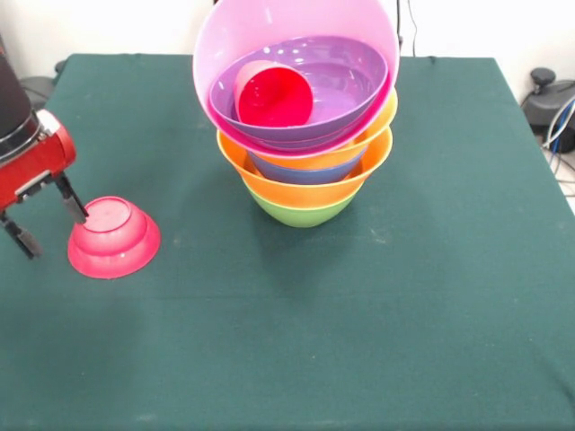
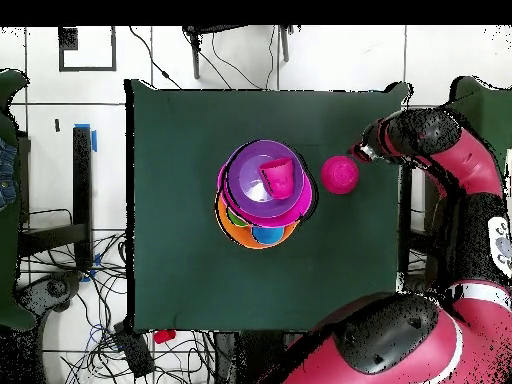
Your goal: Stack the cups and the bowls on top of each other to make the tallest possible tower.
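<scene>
The tower (image 1: 305, 171) stands at mid-table: a green bowl (image 1: 301, 212) as base, an orange bowl (image 1: 269, 186), a blue bowl (image 1: 310, 171) and a second orange bowl (image 1: 373, 130) nested above it. On top, the large pink bowl (image 1: 269, 27) tilts toward the camera and holds the purple bowl (image 1: 346, 81). A red cup (image 1: 274, 97) lies on its side in the purple bowl. The small red bowl (image 1: 114, 236) sits upside down on the table at the left. My gripper (image 1: 57, 236) is open and empty just left of it. A green and a light blue cup show in the overhead view.
The green tablecloth (image 1: 359, 341) covers the whole table. In the overhead view the tower (image 2: 262, 195), the small red bowl (image 2: 340, 174) and my gripper (image 2: 365, 152) sit in a row, with my arm (image 2: 460, 170) along the table's right edge.
</scene>
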